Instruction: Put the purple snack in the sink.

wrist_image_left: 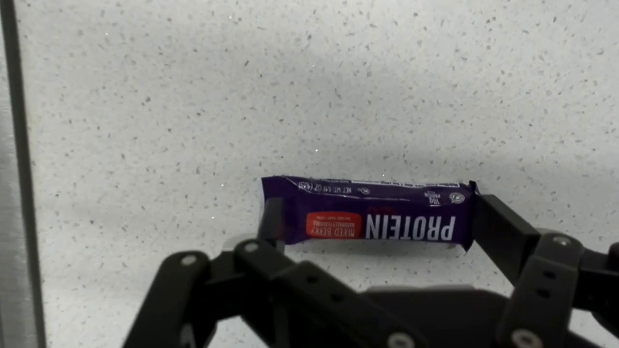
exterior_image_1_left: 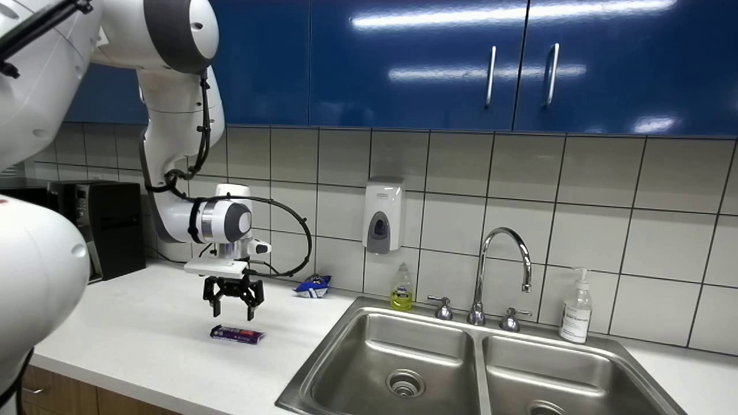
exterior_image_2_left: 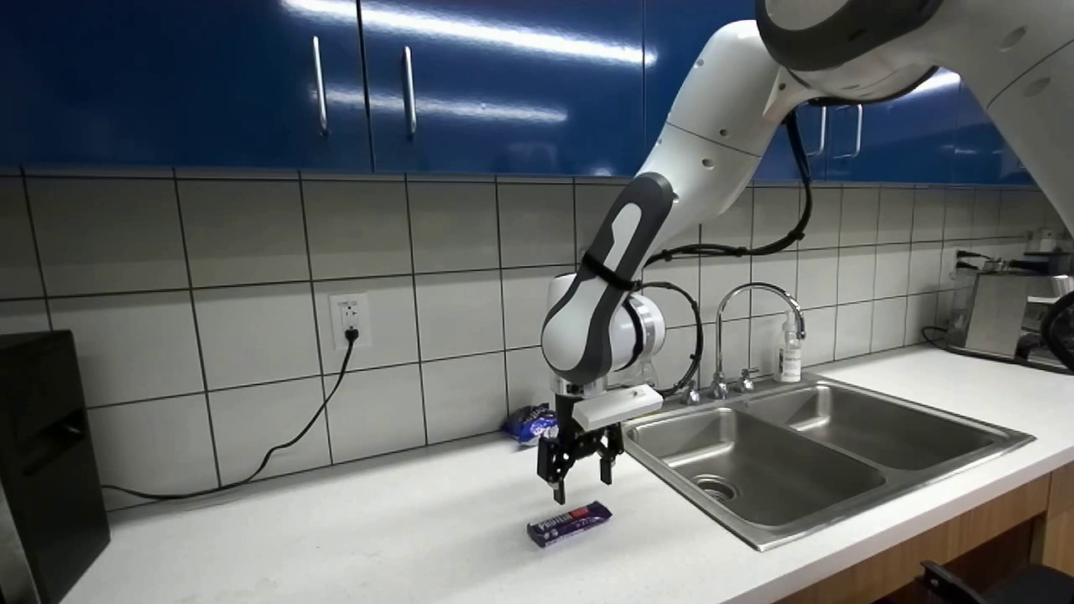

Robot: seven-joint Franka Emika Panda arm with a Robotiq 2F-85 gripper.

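Note:
The purple snack is a flat dark purple bar packet with a red patch. It lies on the white counter left of the sink in an exterior view (exterior_image_1_left: 236, 334), and it also shows in an exterior view (exterior_image_2_left: 570, 524) and the wrist view (wrist_image_left: 387, 208). My gripper (exterior_image_1_left: 233, 313) is open and empty a little above the snack, also seen in an exterior view (exterior_image_2_left: 582, 485). In the wrist view my gripper (wrist_image_left: 377, 212) has one finger over each end of the packet. The steel double-basin sink (exterior_image_1_left: 426, 340) also shows in an exterior view (exterior_image_2_left: 789, 478).
A blue packet (exterior_image_1_left: 313, 286) lies by the tiled wall behind the gripper. A dish soap bottle (exterior_image_1_left: 402, 288), chrome faucet (exterior_image_1_left: 479, 276) and pump bottle (exterior_image_1_left: 576, 314) stand along the sink's back rim. A black appliance (exterior_image_1_left: 112, 227) stands at the counter's far end.

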